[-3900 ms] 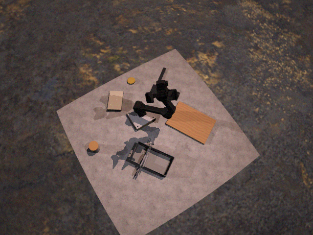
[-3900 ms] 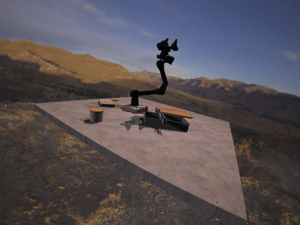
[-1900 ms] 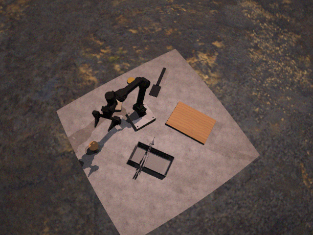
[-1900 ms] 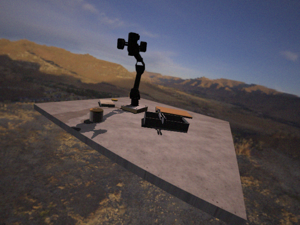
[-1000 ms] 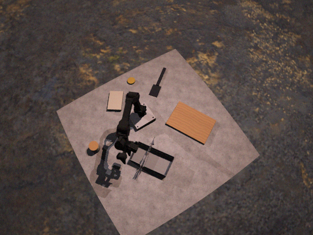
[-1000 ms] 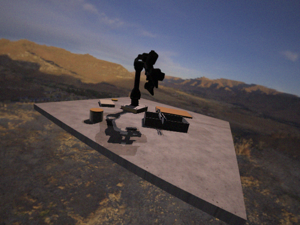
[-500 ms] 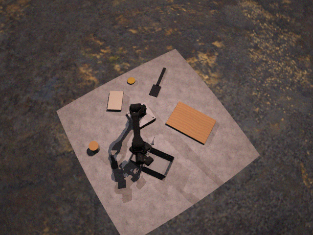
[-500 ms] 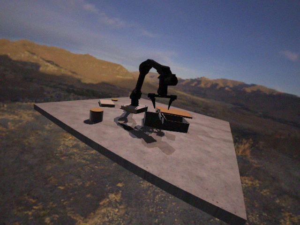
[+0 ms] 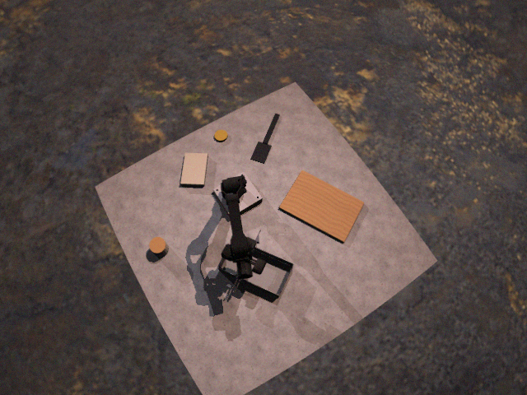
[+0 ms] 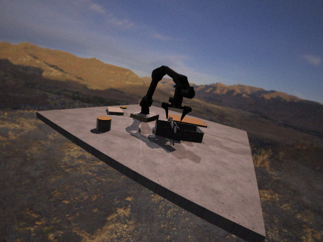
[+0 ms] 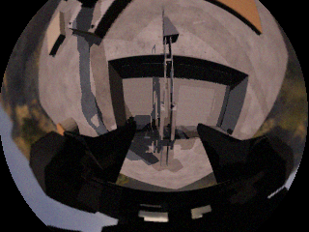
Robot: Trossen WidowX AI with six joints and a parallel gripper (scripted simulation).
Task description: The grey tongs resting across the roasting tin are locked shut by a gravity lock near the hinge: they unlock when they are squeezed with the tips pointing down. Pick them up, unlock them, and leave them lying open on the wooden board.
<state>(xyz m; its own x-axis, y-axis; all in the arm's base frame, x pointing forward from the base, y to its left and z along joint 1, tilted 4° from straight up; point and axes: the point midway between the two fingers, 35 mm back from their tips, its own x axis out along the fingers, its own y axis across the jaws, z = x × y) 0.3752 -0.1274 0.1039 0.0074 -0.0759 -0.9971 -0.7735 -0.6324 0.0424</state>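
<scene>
The grey tongs [image 9: 230, 291] [image 10: 173, 125] [image 11: 173, 107] lie across the roasting tin [image 9: 260, 292] [image 10: 187, 138] [image 11: 208, 71], their two arms close together and their ends past opposite walls. In the top view the arm hides their middle. My gripper [image 10: 174, 119] [image 11: 167, 125] is open and empty, pointing down over the tin. In the wrist view the tongs run between its two spread fingers, with a gap on each side; the exact height above them is hard to tell. The wooden board [image 9: 323, 206] [image 10: 190, 120] [image 11: 243, 11] lies flat, apart from the tin, with nothing on it.
An orange-topped cylinder [image 9: 157, 245] [image 10: 103, 125] stands near one table edge. A cream block [image 9: 194, 169] [image 10: 114, 111], a yellow disc [image 9: 221, 135] [image 10: 123, 107] and a black spatula [image 9: 260, 151] lie beyond the arm's base. The tin's raised walls surround the space below the gripper.
</scene>
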